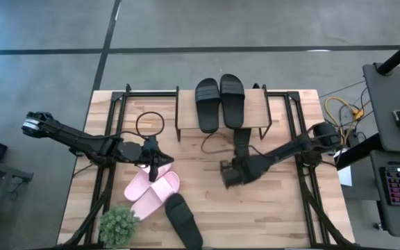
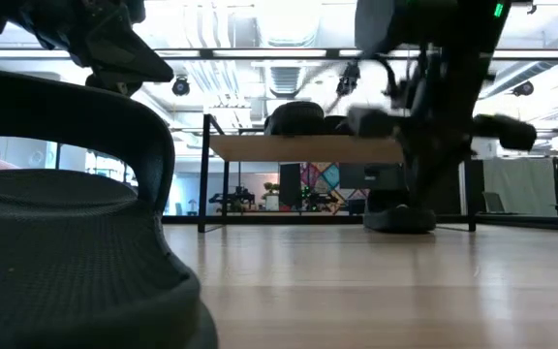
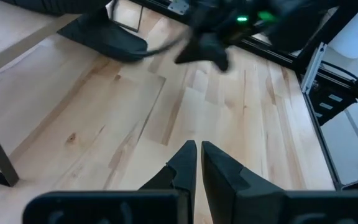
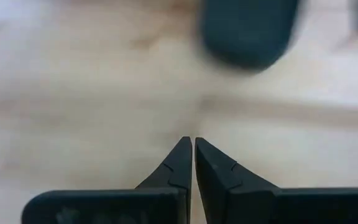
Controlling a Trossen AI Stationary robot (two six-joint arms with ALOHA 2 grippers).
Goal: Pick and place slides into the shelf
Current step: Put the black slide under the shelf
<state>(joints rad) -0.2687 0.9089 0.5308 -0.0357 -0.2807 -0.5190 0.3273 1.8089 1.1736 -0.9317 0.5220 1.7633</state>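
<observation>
Two black slides [image 1: 219, 103] lie side by side on the shelf [image 1: 269, 111] at the table's far middle; in the low view they show as dark humps [image 2: 298, 116] on its top board [image 2: 308, 147]. A third black slide [image 1: 242, 142] rests on the table at the shelf's near side [image 2: 395, 218]. Two pink slides [image 1: 151, 187] lie sole-down left of centre. Another black slide [image 1: 184, 221] lies by the near edge and fills the low view's left [image 2: 66, 242]. My left gripper [image 1: 155, 167] [image 3: 197, 149] is shut and empty beside the pink slides' far end. My right gripper [image 1: 226, 173] [image 4: 193, 146] is shut and empty over bare wood.
A small green plant [image 1: 120, 226] stands at the near left corner. My left arm's black cable loops [image 1: 149, 125] above the table left of the shelf. Black frame rails [image 1: 301, 139] run along both table sides. Bare wood [image 1: 269, 208] lies toward the near right.
</observation>
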